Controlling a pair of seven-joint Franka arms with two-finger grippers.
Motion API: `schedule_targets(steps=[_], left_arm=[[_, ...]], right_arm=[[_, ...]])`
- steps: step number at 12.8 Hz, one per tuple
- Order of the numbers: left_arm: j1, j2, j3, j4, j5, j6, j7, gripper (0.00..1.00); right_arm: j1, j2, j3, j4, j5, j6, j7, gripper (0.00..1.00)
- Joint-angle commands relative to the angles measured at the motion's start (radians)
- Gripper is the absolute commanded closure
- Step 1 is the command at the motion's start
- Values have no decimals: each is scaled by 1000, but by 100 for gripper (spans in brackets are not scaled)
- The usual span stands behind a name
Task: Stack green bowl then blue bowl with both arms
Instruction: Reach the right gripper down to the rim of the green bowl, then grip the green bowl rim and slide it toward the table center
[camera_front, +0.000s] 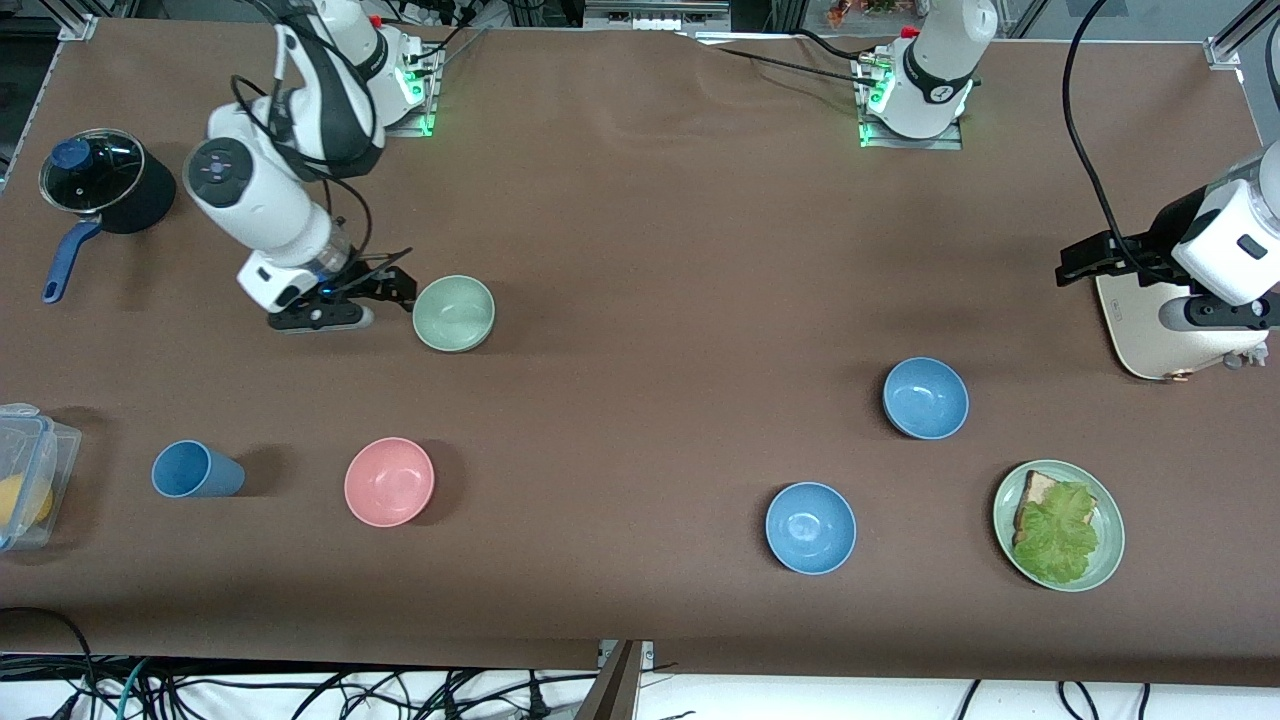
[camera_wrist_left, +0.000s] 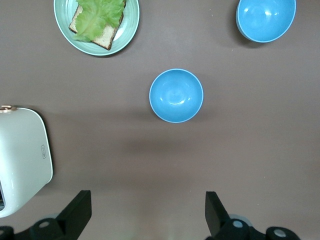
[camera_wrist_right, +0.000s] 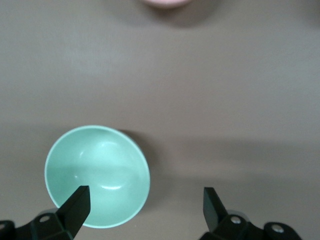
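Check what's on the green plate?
The green plate carries a bread slice with a lettuce leaf on top. The leaf covers most of the bread, so whether anything lies between them can't be seen.

My fingers (camera_wrist_left: 75, 212) stood wide apart above the brown bench (camera_wrist_left: 250, 150), holding nothing. Past them on the bench sat a blue bowl (camera_wrist_left: 176, 95), upright and empty. A second blue bowl (camera_wrist_left: 265, 19) sat well apart from it, partly cut off by the edge of view. A green plate (camera_wrist_left: 127, 27) carried a slice of bread (camera_wrist_left: 107, 37) with a lettuce leaf (camera_wrist_left: 99, 15) on top. A white appliance (camera_wrist_left: 22, 157) stood beside one finger.
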Motion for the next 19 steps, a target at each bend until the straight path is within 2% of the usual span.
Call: schedule_targets(steps=[1, 4, 6, 7, 8, 11, 12, 16, 19], left_arm=[[5, -1, 0, 5, -10, 3, 19, 0], [5, -1, 0, 5, -10, 3, 19, 0], [5, -1, 0, 5, -11, 3, 19, 0], [5, -1, 0, 5, -11, 3, 19, 0], [5, -1, 0, 5, -10, 3, 19, 0], [5, -1, 0, 5, -11, 3, 19, 0], [5, -1, 0, 5, -11, 3, 19, 0], [5, -1, 0, 5, -13, 3, 19, 0], [5, -1, 0, 5, -15, 3, 19, 0]], right_arm=[[3, 39, 6, -54, 13, 93, 10, 0], [23, 105, 6, -143, 13, 283, 10, 0], [29, 140, 6, -145, 13, 324, 10, 2], [29, 145, 6, -145, 13, 330, 10, 10], [30, 146, 6, -145, 13, 328, 10, 25], [30, 148, 6, -142, 13, 324, 10, 87], [30, 149, 6, -142, 13, 322, 11, 100], [29, 146, 11, -127, 11, 316, 23, 100], [30, 137, 60, -37, 11, 217, 91, 100]])
